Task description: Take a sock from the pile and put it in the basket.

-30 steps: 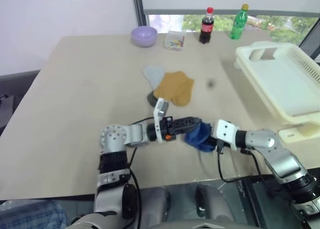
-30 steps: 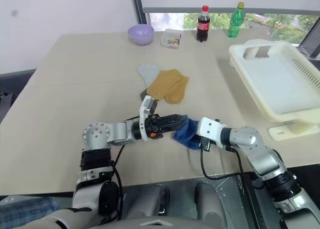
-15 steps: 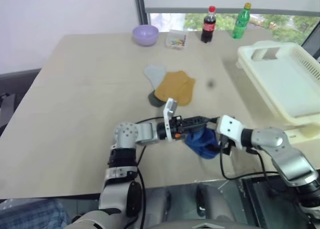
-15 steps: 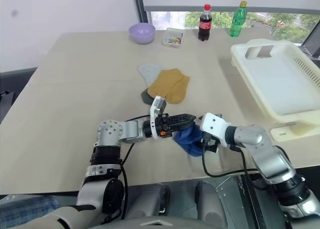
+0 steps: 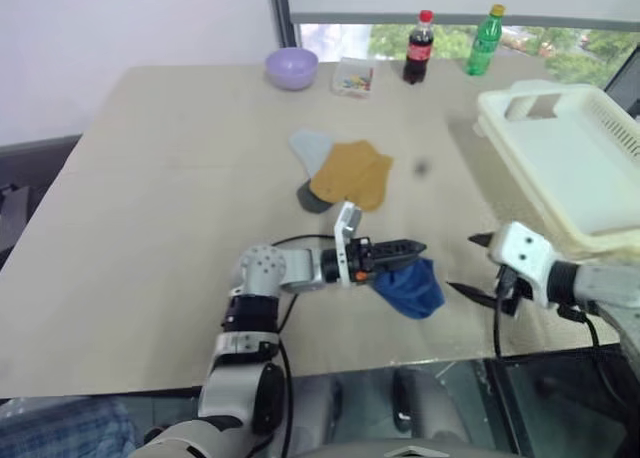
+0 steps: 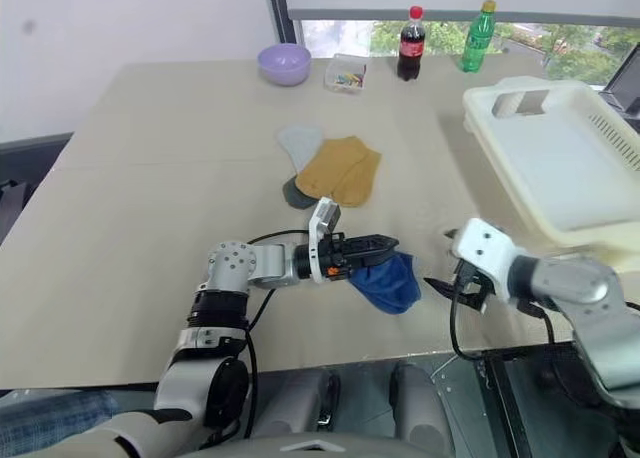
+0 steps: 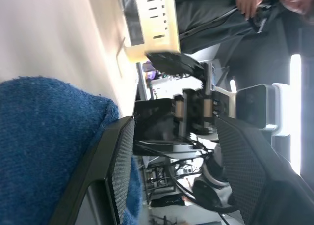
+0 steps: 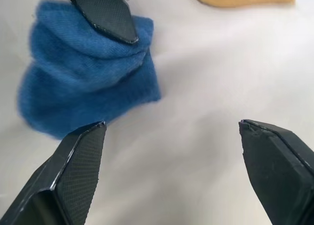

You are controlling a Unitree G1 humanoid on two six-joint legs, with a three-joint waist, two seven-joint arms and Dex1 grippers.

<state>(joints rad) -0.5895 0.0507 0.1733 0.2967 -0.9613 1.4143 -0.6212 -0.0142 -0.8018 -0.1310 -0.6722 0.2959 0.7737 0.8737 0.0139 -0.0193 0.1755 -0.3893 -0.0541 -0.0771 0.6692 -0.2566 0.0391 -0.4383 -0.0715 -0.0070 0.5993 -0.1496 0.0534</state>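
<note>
Left tool [image 5: 405, 249] is part open, empty, against the sock [image 5: 408, 288], which lies bunched on the surface [image 5: 180, 198]. Right tool [image 5: 470, 265] is open wide, empty, just beside the sock on the basket [image 5: 560, 158] side, likely placed to grip it. Pile [image 5: 340, 173] lies behind the left tool.

On the table [image 5: 150, 198] lie one blue sock [image 5: 410, 288], two mustard-yellow socks [image 5: 350, 174], one pale grey sock [image 5: 310, 146] and one dark grey sock [image 5: 312, 196]. Along the far edge stand two bottles [image 5: 418, 48], one lilac bowl [image 5: 291, 69] and one small clear box [image 5: 353, 79]. One cream basket [image 5: 570, 158] sits at the right edge.
</note>
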